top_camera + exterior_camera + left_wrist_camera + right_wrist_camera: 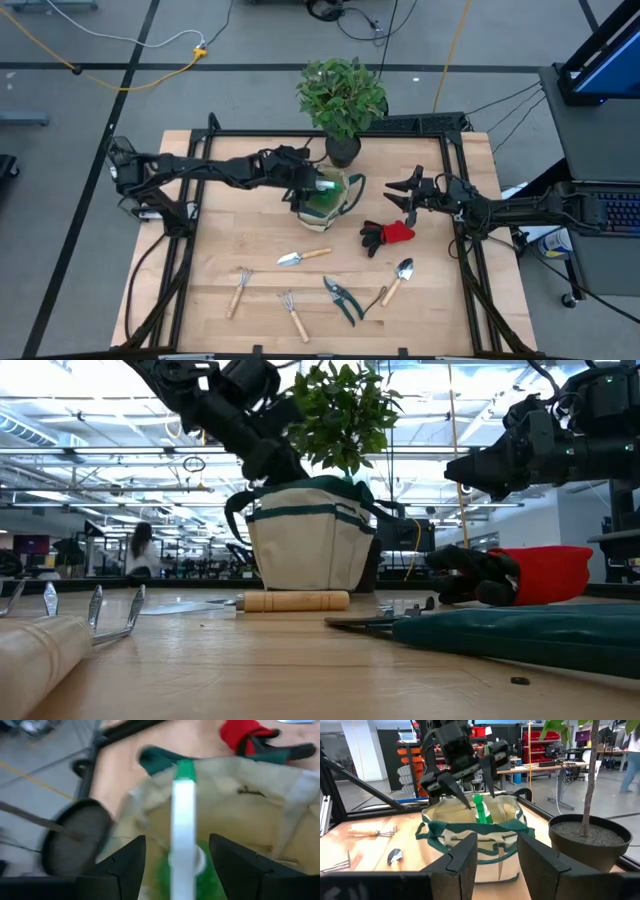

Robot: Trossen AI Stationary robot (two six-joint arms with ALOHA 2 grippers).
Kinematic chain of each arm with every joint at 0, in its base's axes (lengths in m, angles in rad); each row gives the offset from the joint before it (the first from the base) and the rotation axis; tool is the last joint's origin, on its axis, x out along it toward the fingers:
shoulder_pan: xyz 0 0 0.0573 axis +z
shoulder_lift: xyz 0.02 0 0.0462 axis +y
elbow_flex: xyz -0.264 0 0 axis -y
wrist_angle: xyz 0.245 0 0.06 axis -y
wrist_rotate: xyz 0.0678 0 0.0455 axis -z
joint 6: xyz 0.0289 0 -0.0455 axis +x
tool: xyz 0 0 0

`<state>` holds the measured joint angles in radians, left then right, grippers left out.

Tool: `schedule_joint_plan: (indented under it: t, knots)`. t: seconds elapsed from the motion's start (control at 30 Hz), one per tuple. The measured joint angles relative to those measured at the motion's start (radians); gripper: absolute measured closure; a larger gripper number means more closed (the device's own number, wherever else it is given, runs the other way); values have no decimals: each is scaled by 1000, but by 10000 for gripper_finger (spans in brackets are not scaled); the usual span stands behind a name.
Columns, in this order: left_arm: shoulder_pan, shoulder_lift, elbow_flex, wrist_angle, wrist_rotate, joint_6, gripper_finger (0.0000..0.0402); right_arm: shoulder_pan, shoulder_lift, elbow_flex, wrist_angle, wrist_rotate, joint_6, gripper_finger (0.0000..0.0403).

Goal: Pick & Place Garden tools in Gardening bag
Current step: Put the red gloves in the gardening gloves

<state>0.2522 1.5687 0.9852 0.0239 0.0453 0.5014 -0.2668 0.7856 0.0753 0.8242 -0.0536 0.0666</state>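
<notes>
Nearest the low camera lie the dark-green-handled metal pruners [520,628] & a wooden-handled rake [60,630]. The left gripper [312,186] hangs over the soft beige canvas bag with green trim [335,196], fingers wide apart around the green plastic spray bottle [482,810], which stands tilted inside. Best to lift straight up so no finger snags the bottle or strap. Right gripper [412,188] waits open near the red-black gloves [388,235]

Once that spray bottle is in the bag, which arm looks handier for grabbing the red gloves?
Probably the right. The right gripper hovers open near the red gloves, with nothing between. The left gripper is open over the gardening bag, around the spray bottle, farther away.
</notes>
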Motion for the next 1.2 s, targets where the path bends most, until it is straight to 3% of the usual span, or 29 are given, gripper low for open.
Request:
schedule_joint_plan:
  t: [0.13,0.3,0.47,0.67,0.9,1.0,1.2]
  knots:
    - [-18,-59,0,-15,-58,15,176,0,0,0,-5,0,0,273]
    - [-57,-153,1,-46,-20,-2,176,0,0,0,-7,-10,17,273]
    - [-124,-251,2,-139,15,-48,176,7,0,0,4,-167,12,273]
    - [-203,-320,3,-261,0,-117,176,96,0,0,10,-187,11,267]
    - [-250,-335,2,-384,-131,-154,176,233,6,68,34,-187,-4,221]
    - [-256,-335,2,-403,-150,-164,176,279,36,133,-83,-184,-3,205]
    - [-307,-366,2,-395,-88,-164,176,339,156,321,-429,-126,0,201]
